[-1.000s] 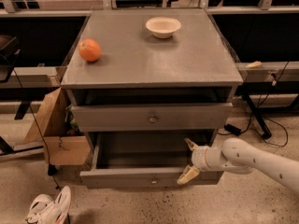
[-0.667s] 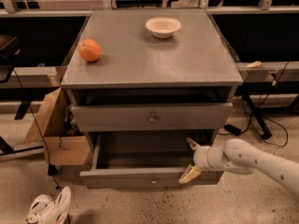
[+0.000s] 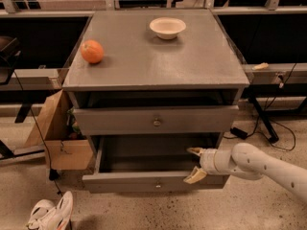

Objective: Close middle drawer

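Straddling the front rim of the wide grey wooden middle drawer (image 3: 134, 181), right of its knob, the white two-finger gripper (image 3: 195, 163) is seen with fingers spread. The drawer is pulled well out. Pushed off-centre, it could be skewed and jammed, or the inner finger trapped.

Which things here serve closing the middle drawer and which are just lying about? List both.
For the job: pulled-out grey wooden middle drawer with small round knob; white gripper at its front right, fingers open.
Lying about: round orange fruit and shallow white bowl on the grey cabinet top; brown cardboard box beside the cabinet; white shoe on the floor.
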